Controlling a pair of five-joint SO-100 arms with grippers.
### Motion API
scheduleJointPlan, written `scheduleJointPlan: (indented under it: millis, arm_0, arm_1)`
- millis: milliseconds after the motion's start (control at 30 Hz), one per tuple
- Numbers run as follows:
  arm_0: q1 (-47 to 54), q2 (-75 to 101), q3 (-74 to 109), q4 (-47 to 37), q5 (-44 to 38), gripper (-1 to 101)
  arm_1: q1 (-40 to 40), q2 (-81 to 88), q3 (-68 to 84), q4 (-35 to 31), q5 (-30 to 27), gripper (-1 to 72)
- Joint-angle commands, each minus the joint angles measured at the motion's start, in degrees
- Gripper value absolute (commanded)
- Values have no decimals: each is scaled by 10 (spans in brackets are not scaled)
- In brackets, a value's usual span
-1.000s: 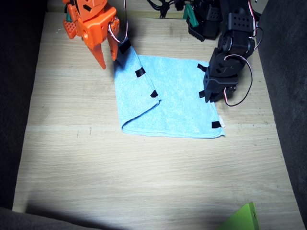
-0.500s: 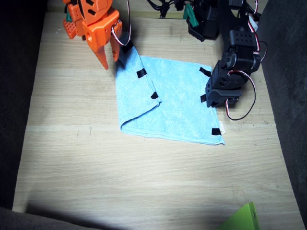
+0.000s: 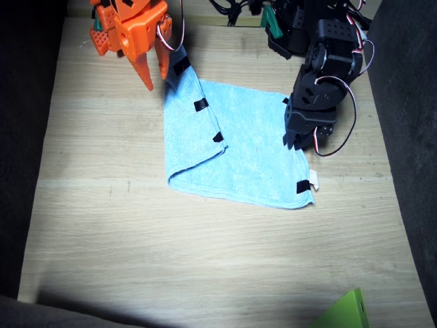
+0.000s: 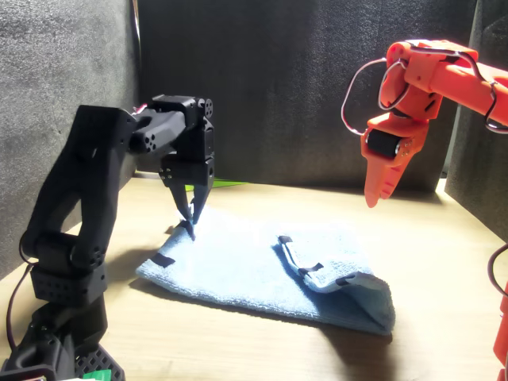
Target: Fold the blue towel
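The blue towel (image 3: pixel 252 147) lies flat in the middle of the wooden table, and its side nearest the right arm is folded over into a flap (image 3: pixel 194 130). Short black tape strips mark its edges, and a small white tag (image 3: pixel 313 181) shows at one corner. My black left gripper (image 3: pixel 292 143) points straight down onto the towel's edge beside a tape strip. In the front view its tips (image 4: pixel 192 226) are pinched together on the cloth (image 4: pixel 238 266). My orange right gripper (image 3: pixel 156 75) hangs above the flap's far corner, slightly open and holding nothing. From the front it (image 4: pixel 375 198) hovers clear of the towel.
A bright green flat piece (image 3: pixel 345 311) lies at the table's near edge. Dark foam walls (image 3: pixel 410 137) close in both sides. Cables and arm bases (image 3: pixel 287 27) crowd the back edge. Bare wood (image 3: pixel 205 260) stretches in front of the towel.
The left gripper shifted inward, dragging the towel's edge with it. That corner slid and the white tag now shows. The right gripper rose slightly.
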Motion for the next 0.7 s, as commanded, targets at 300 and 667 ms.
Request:
scheduleJointPlan:
  millis: [300, 667]
  arm_0:
    - [-48, 108, 149, -52, 10, -3]
    - [-62, 40, -22, 40, 16, -3]
  arm_1:
    - [18, 33, 5, 6, 18, 202]
    - [18, 47, 16, 6, 19, 200]
